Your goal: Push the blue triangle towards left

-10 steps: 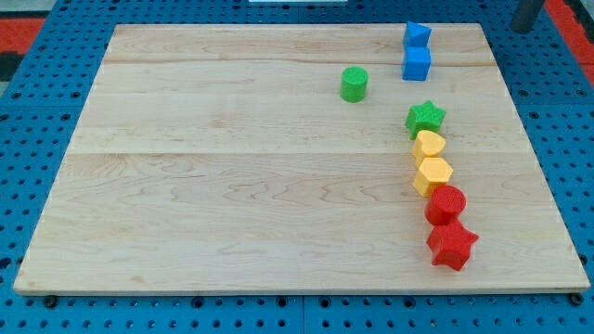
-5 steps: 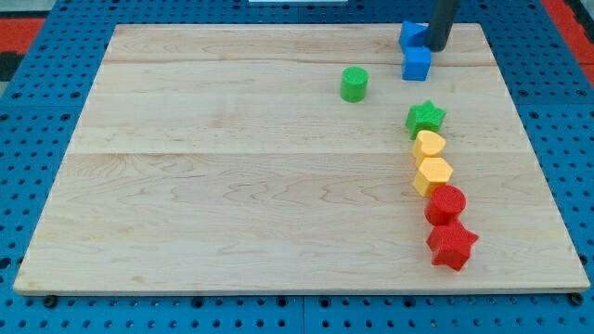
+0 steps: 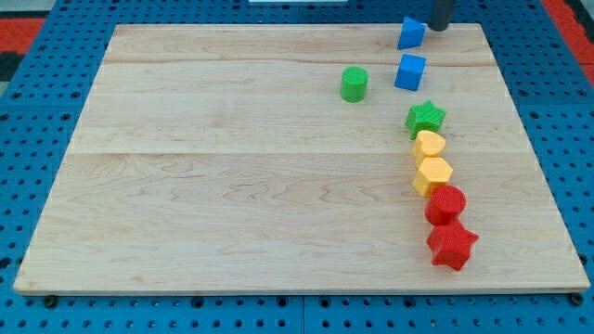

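Gripper is not part of this arm, so nothing is grasped or released; it ends in a dark rod, and my tip (image 3: 438,28) stands at the view's top edge, just beside the right side of the blue triangle (image 3: 411,32). This triangle lies near the top right corner of the wooden tabletop (image 3: 232,167). Below it, a little apart, sits the blue cube (image 3: 410,71), and further to the view's left is the green cylinder (image 3: 354,83). Down the right side runs a line: green star (image 3: 426,118), two yellow blocks (image 3: 429,145) (image 3: 432,175), red round block (image 3: 445,204), red star (image 3: 452,246).
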You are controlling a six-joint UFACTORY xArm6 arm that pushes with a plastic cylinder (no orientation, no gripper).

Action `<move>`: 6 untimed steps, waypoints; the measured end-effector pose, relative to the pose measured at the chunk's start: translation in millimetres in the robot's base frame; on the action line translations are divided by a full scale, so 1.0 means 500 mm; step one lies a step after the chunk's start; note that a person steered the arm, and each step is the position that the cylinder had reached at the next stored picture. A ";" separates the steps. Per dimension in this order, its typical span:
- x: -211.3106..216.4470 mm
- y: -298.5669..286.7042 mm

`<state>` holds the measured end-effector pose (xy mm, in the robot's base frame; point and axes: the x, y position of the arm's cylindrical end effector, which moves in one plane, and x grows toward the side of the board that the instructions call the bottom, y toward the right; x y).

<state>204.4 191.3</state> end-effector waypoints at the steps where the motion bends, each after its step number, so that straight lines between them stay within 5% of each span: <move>1: 0.087 -0.134; 3: 0.060 -0.211; 5: 0.139 -0.334; 6: 0.051 -0.242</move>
